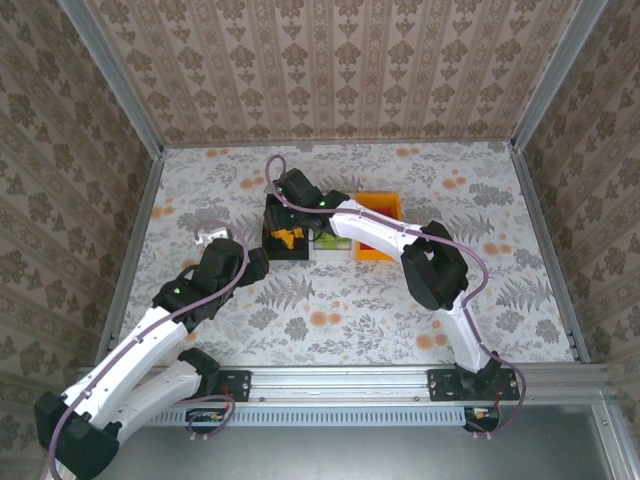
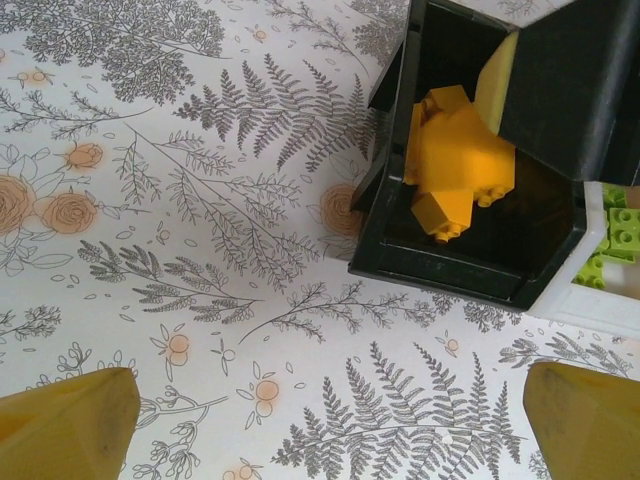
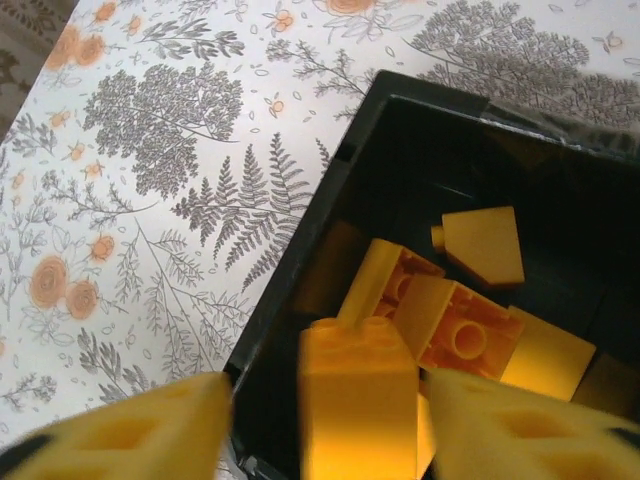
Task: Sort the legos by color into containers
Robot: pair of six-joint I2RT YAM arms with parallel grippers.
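**Orange-yellow brick going into the black bin**

Item: one orange-yellow brick [image 3: 358, 370], blurred, sitting between the fingertips of the right gripper [image 3: 330, 415] directly over the black bin [image 3: 420, 140].

Jaws: the right ones are standing partly apart with a gap showing beside the brick, so they are gripping nothing and the brick looks to be dropping free.

Reason for position: the gripper is hanging above the pile of matching orange-yellow bricks [image 3: 460, 330], so the piece is joining its own colour.

Neighbouring stock: the white bin [image 2: 600, 310], touching the black one, is holding lime-green bricks [image 2: 620, 235]. The orange bin [image 1: 378, 205] is sitting beyond it, its contents partly under the arm.

Left gripper [image 2: 330, 415]: it is hovering over the patterned table [image 2: 200, 200] just beside the black bin, jaws spread wide and carrying nothing. It is probably waiting clear of the drop.
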